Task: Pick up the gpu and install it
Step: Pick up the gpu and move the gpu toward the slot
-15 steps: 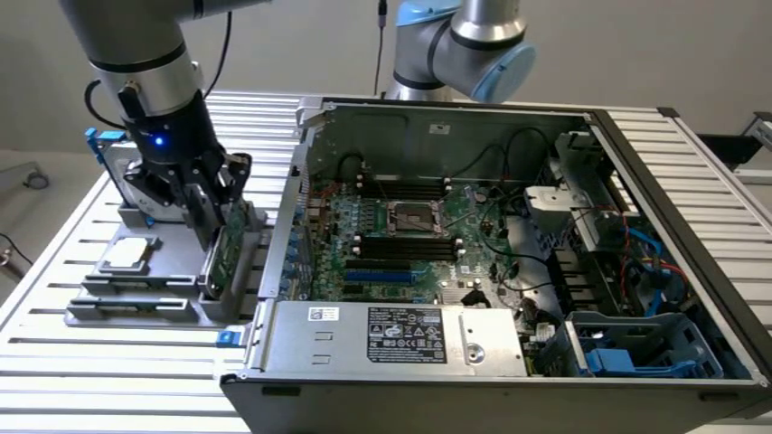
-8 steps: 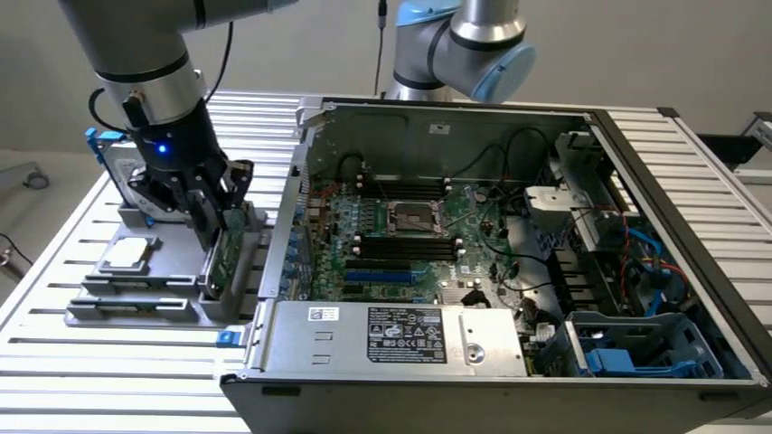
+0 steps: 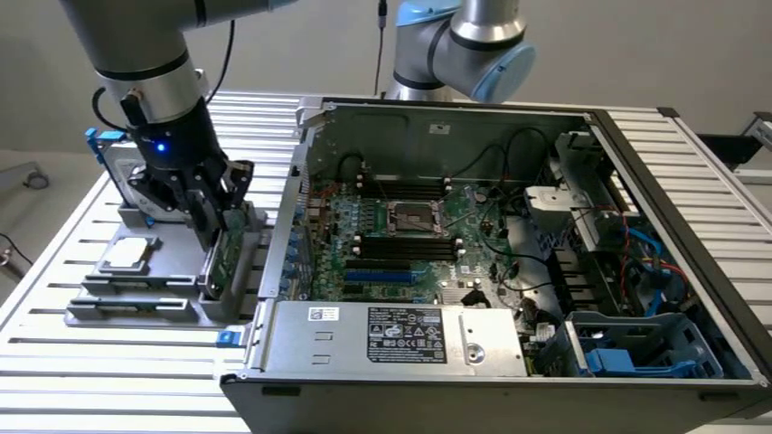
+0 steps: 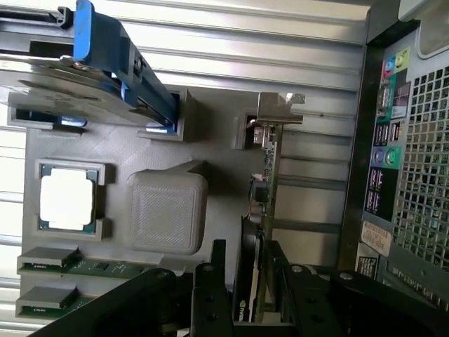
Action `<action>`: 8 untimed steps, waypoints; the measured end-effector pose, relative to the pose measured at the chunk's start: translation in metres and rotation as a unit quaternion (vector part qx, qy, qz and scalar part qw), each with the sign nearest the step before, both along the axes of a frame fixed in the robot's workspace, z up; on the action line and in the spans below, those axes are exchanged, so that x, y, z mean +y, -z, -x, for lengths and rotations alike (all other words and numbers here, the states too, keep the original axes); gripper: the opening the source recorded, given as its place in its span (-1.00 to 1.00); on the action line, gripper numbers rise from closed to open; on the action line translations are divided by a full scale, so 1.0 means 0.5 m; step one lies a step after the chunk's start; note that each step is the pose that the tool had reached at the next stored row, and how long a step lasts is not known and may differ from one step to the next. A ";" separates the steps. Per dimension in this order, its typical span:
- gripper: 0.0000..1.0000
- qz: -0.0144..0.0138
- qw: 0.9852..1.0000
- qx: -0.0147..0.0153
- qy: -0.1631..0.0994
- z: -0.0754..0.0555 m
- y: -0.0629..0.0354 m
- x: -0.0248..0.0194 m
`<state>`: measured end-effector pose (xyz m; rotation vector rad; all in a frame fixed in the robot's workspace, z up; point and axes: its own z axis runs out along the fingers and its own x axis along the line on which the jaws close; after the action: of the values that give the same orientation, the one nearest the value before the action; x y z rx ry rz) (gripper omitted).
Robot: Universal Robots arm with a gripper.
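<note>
The gpu (image 3: 231, 253) stands on edge in a slot of the grey holder (image 3: 145, 303) at the exterior view's left, just outside the computer case (image 3: 675, 181). In the wrist view the gpu (image 4: 265, 175) shows its green board edge, metal bracket and black cooler. My gripper (image 3: 220, 226) has come down over it. The gripper (image 4: 245, 253) is open, its black fingers (image 4: 210, 295) standing on either side of the card. A gap shows beside the cooler face.
The holder also carries a silver processor chip (image 4: 66, 200), a blue-framed hard drive (image 4: 98, 56) and memory sticks (image 4: 63, 263). The open case holds the motherboard (image 3: 399, 235) and a power supply (image 3: 399, 336). A second arm (image 3: 465, 45) stands behind the case.
</note>
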<state>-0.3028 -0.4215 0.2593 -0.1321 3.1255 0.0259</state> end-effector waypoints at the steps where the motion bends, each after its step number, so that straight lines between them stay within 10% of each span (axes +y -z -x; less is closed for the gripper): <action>1: -0.28 0.000 1.000 0.000 0.002 0.000 -0.001 0.0000; 8: -0.28 0.004 1.000 -0.002 0.008 0.000 0.002 -0.0061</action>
<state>-0.3026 -0.4245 0.2581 -0.1083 3.1229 0.0115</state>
